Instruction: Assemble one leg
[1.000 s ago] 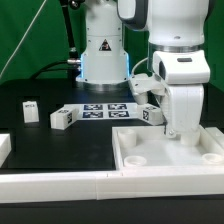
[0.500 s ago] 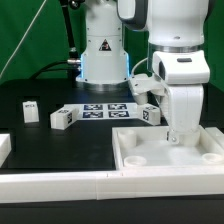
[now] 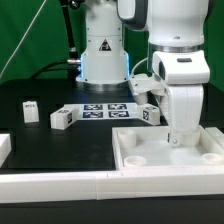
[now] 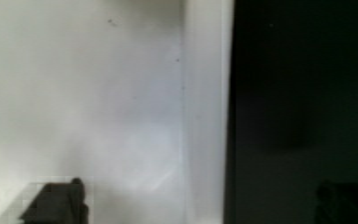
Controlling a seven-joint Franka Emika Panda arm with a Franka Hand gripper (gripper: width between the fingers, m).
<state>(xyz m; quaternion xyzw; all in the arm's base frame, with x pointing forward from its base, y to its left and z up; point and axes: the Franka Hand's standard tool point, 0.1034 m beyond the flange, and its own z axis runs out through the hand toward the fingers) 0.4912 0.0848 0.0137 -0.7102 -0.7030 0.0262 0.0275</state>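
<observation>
My gripper (image 3: 177, 136) hangs low over the back part of the wide white square panel (image 3: 165, 172) at the exterior view's right. In the wrist view the gripper (image 4: 199, 203) is open, with its dark fingertips (image 4: 55, 200) far apart. Only the panel's white surface (image 4: 87, 90) and the black table (image 4: 300, 100) lie between them. Three small white legs with tags lie on the table: one (image 3: 30, 110) at the far left, one (image 3: 62, 118) beside it, and one (image 3: 150, 114) just behind the panel, close to the gripper. None is held.
The marker board (image 3: 105, 110) lies flat between the legs at the robot's base. A long white rail (image 3: 60, 185) runs along the front edge. Another white part (image 3: 4, 147) shows at the left edge. The panel has round corner holes (image 3: 135, 158).
</observation>
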